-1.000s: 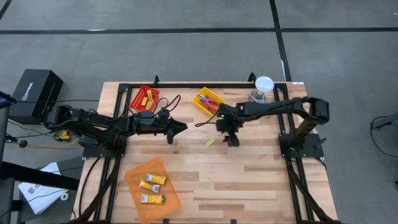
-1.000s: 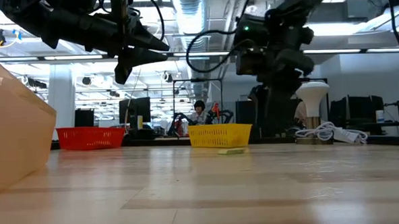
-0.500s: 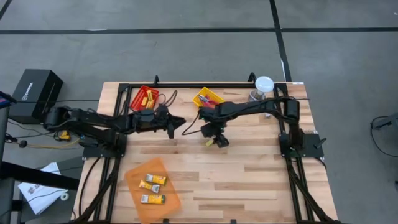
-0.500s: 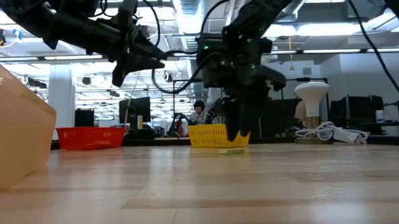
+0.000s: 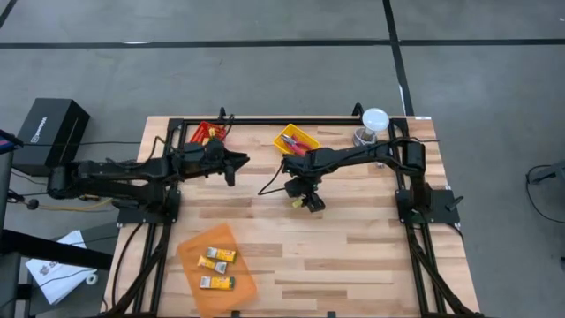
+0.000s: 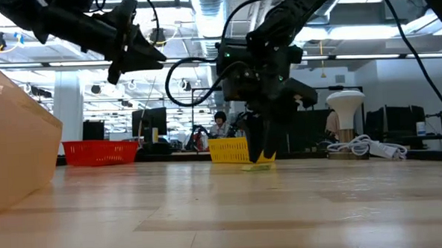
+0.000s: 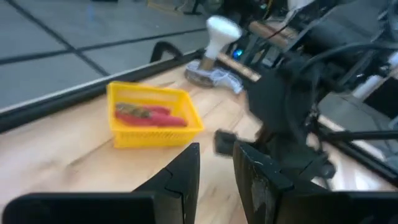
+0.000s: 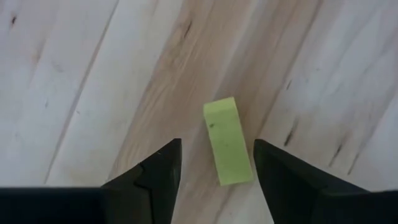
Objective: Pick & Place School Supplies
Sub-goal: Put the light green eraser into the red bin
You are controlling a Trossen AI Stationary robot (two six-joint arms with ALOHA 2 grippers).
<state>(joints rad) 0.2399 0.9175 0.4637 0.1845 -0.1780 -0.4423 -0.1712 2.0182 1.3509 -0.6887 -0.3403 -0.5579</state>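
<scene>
As seen from beside the table, working from left to right, the orange tray near the front left edge holds three yellow-and-white packs, and the red tray sits at the back left.

The left gripper has drawn back over the last second: it was near the table's middle and now hangs in the air just in front of the red tray. Its fingers are nearly together with a narrow gap and hold nothing.

The yellow tray at the back centre carries red-handled tools.

The right gripper has moved from a raised position a second ago down to the green block, which lies flat on the bare wood just in front of the yellow tray. For the last half second it has held nearly the same position. Its fingers are spread, one on each side of the block and clear of it; the low view shows the fingertips down at the tabletop.

Judgement: the approach step is complete and the grasp is not yet made. The next move calls for closing on the block before any lift. The block lies slightly slanted between the fingers, so it may twist as they close.

The white lamp stands at the back right corner.
</scene>
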